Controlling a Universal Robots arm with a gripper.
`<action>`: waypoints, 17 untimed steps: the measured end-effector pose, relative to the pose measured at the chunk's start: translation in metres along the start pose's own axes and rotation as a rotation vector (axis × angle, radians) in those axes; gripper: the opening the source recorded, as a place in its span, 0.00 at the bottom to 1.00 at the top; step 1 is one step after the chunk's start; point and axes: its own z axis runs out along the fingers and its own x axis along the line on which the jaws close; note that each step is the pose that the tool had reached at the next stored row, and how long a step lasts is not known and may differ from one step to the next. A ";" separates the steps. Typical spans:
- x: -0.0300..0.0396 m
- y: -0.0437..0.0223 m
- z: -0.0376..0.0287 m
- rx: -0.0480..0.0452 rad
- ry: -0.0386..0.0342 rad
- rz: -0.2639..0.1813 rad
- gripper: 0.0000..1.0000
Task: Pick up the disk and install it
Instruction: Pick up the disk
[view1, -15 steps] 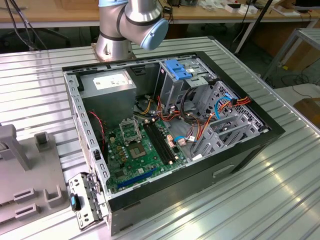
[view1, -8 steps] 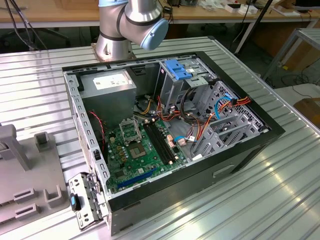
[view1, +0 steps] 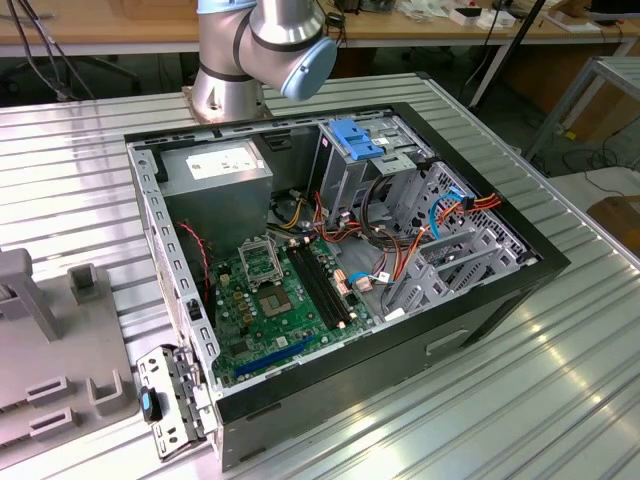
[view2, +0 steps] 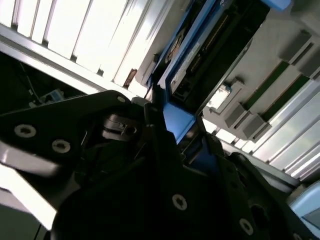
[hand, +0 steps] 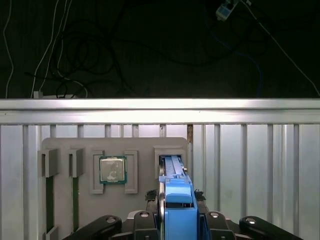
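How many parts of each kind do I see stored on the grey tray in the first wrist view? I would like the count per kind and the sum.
On the grey tray:
disk, with blue rails: 1
processor chip: 1
green boards, standing on edge in slots: 2
Total: 4

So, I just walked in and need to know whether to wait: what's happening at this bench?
A robot arm is working on the disk. In the first wrist view its gripper is closed on the disk's blue rail, with the disk on edge at a slot of the grey parts tray, beside a processor chip. Whether it has lifted clear of the slot cannot be told. In the exterior view the open computer case lies waiting; the disk is not yet installed.
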 end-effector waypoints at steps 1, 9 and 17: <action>0.0000 0.0000 -0.0016 0.0001 -0.0001 0.000 0.37; -0.0005 -0.0001 -0.0251 0.0000 -0.0001 0.000 0.37; -0.0009 -0.0003 -0.0540 0.0001 0.0000 0.000 0.37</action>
